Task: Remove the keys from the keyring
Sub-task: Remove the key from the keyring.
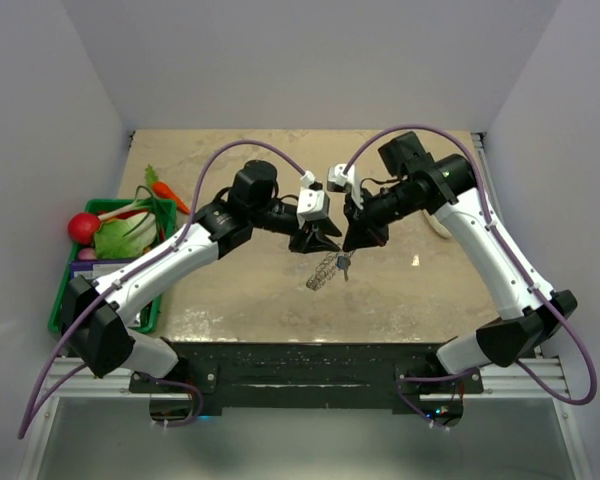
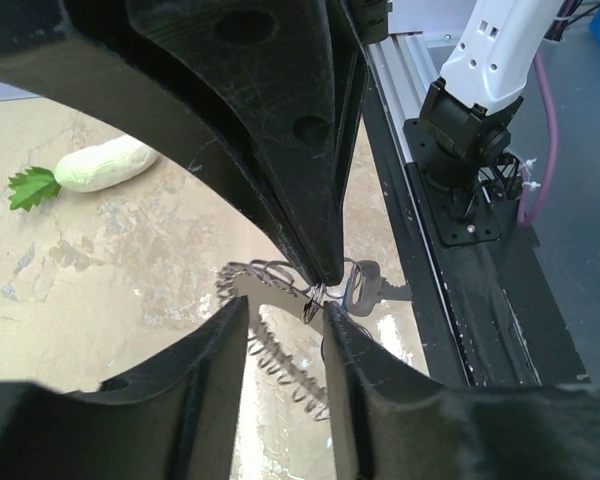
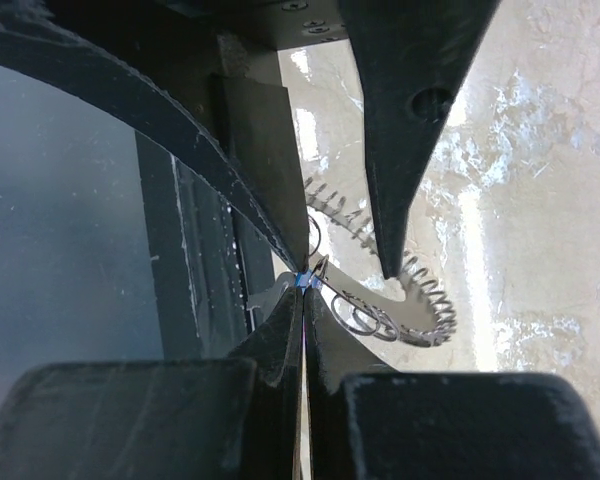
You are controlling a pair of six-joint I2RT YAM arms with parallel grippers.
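One key (image 1: 343, 266), one keyring (image 1: 322, 272) (coiled), left hand (image 1: 318, 243), right hand (image 1: 358, 240)

Right gripper (image 3: 302, 296): at the bottom, with its two black fingers pressed together on the key.
Key (image 3: 300, 283): only a tiny blue bit shows, right at the fingertips.
Keyring (image 3: 435, 300): a grey springy coil that curves in the air just beside the key.
Left gripper (image 3: 344, 267): comes down from the top with its fingers apart; one pointy tip is at the coil.
Table (image 3: 550, 200): pale and shiny, like stone.
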